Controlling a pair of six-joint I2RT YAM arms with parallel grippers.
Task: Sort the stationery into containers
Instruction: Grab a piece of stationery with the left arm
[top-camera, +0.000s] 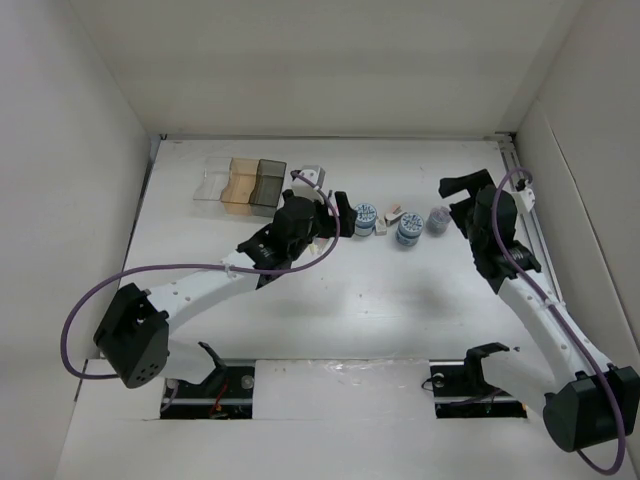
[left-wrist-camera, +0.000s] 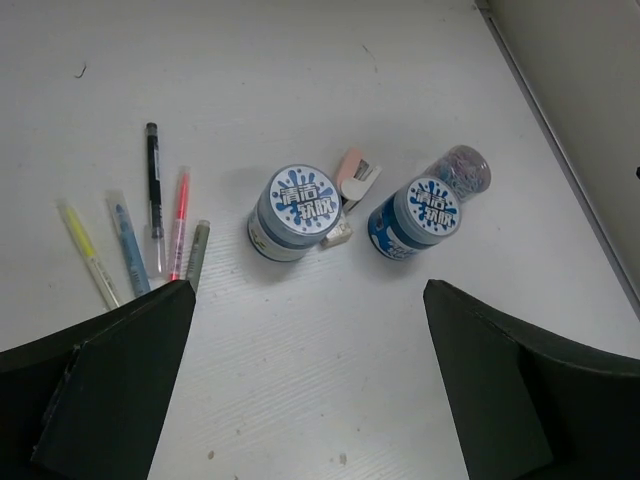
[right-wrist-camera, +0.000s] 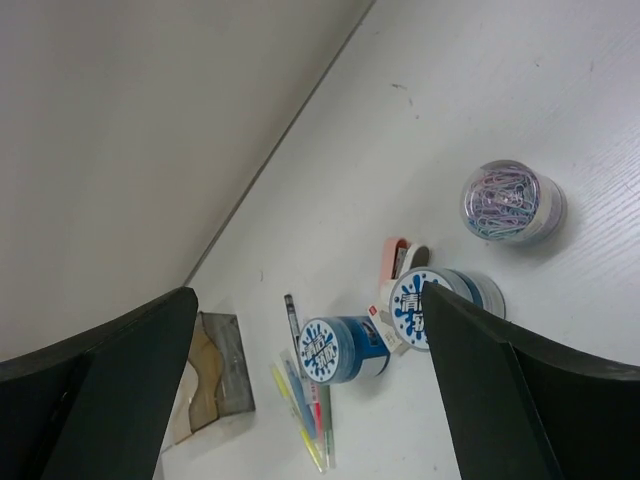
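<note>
Left gripper gapes empty; two tubs stand just ahead of it, pens ahead-left. Right gripper gapes too. The tubs bear white Chinese characters, illegible.

the top camera is looking down from high up over the near side, taking in the whole table. the left wrist camera is sitting close, looking down. the right wrist camera is looking slantwise from farther off. all three are showing the two blue-and-white tubs.
</note>
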